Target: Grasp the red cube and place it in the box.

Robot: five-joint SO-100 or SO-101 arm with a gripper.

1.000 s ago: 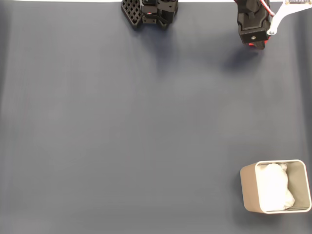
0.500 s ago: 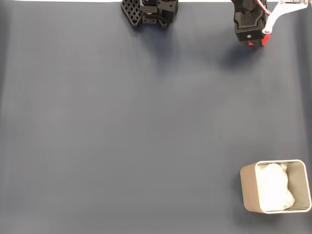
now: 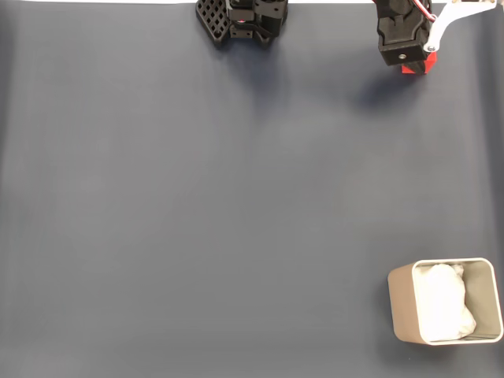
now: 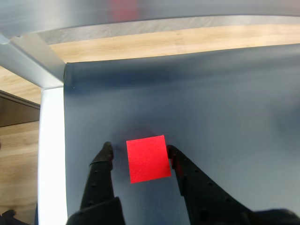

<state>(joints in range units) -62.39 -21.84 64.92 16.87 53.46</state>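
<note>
Mat edge: in the wrist view the dark mat (image 4: 211,103) ends at a white strip (image 4: 50,154) on the left, with wooden floor (image 4: 154,44) beyond. You work close to that edge, so a cube nudged left could slide off the mat.

Left finger: the black fingertip (image 4: 104,154) stands just beside the cube's left face with a thin gap of mat showing. It looks a little further off than the right one; if you close now, one side may touch first and shove the cube sideways.

Red cube: the red cube (image 4: 148,158) sits flat on the mat between the two fingers, turned slightly against their line. A skewed pinch on its corners could twist it or pop it out.

Claw: the claw (image 4: 138,151) is spread around the cube, not yet pinching; the right finger seems at or almost at the cube's face, though I cannot tell if it touches. The tips reach only to the cube's far half, so a shallow bite might let it slip on lifting.

Far view: from the fixed camera the cube (image 3: 416,68) peeks out under the arm at the top right.

Box: the box (image 3: 403,305) sits at the bottom right, well apart from the cube. You face a long carry; a weak hold could drop the cube short, and the white wadding (image 3: 445,303) inside could bounce it back out.
</note>
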